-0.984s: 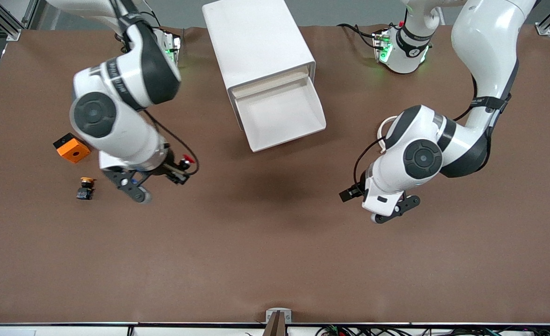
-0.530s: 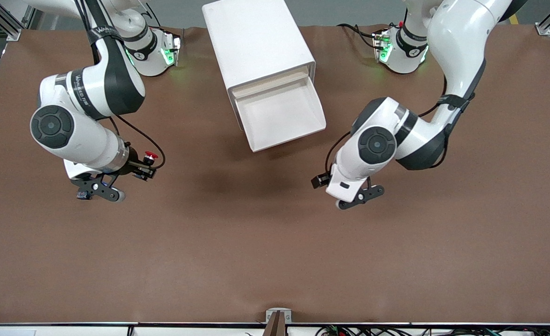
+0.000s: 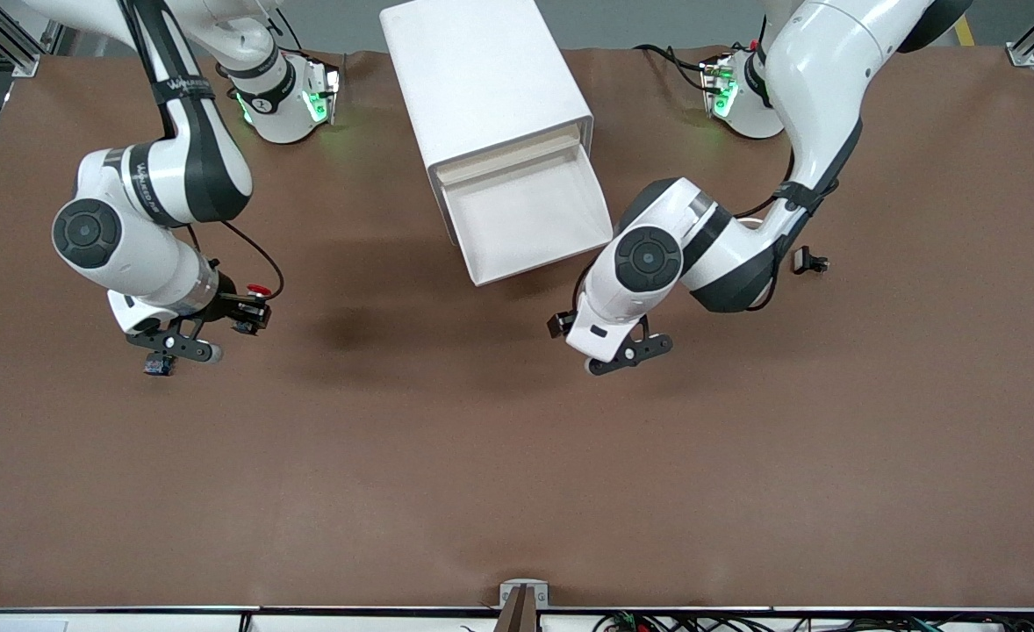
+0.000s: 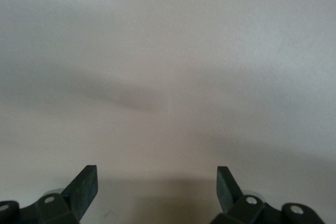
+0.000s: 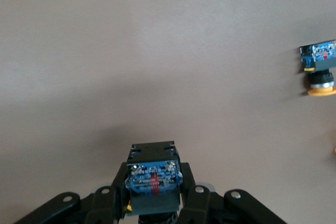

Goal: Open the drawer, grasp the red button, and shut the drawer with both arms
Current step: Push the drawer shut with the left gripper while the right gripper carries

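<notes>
Front view: the drawer point(image 3: 530, 215) stands pulled out of the white cabinet point(image 3: 482, 75). The right pincer point(image 3: 240, 316) holds the button point(image 3: 256, 290) above the table point(image 3: 517, 474).

Left wrist view: the left pincer point(image 4: 157, 190) hangs with fingers apart over bare table.

Right wrist view: the right pincer is clamped on the button; a yellow-capped button point(image 5: 319, 70) lies on the table.

We can read no text with certainty. The strap on the right arm point(image 3: 185, 88) carries white lettering, as does a band on that arm's forearm point(image 3: 141, 171), but both are too small for us to make out.
</notes>
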Controlling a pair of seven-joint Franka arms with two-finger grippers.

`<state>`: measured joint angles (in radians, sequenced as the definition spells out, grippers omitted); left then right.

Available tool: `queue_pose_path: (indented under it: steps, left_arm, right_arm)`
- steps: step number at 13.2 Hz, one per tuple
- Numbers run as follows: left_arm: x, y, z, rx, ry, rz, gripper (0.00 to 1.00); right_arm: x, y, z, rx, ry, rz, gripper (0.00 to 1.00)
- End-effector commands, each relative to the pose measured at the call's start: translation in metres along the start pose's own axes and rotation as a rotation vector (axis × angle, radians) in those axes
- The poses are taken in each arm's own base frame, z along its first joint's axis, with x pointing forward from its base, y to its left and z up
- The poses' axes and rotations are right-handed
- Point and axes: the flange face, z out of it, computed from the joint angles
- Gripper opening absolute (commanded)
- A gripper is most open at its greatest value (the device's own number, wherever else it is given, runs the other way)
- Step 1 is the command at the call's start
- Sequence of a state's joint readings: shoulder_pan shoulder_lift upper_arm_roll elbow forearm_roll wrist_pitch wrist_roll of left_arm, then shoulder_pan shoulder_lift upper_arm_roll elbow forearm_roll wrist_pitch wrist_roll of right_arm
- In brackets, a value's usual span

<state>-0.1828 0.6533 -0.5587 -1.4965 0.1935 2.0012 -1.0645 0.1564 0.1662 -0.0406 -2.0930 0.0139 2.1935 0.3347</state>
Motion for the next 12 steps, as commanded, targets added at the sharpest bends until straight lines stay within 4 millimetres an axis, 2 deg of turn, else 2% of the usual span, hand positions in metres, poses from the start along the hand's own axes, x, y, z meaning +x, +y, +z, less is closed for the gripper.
queue_pose_path:
  steps: [1,4,6,8,9,10,12]
  left_arm:
    - [-0.02,0.012,0.009,0.008,0.019,0.006,1.0]
    - [-0.041,0.022,0.021,0.027,0.01,0.019,1.0]
    - [-0.049,0.024,0.026,0.037,0.005,0.025,1.0]
    - [-0.066,0.031,0.033,0.049,0.001,0.033,1.0]
    - [-0.067,0.032,0.034,0.05,0.0,0.025,1.0]
    - [-0.077,0.036,0.036,0.053,-0.001,0.036,1.0]
    - [-0.083,0.037,0.04,0.061,-0.004,0.028,1.0]
  right_arm:
    - [-0.008,0.028,0.013,0.006,0.06,-0.059,0.0]
    - [0.009,0.048,0.048,-0.002,0.091,-0.125,0.0]
    - [0.017,0.071,0.07,-0.006,0.107,-0.19,0.0]
    - [0.021,0.086,0.096,-0.006,0.11,-0.176,0.0]
    - [0.024,0.095,0.111,-0.005,0.104,-0.156,0.0]
    - [0.025,0.109,0.122,-0.005,0.094,-0.121,0.0]
    - [0.028,0.119,0.135,-0.003,0.073,-0.085,0.0]
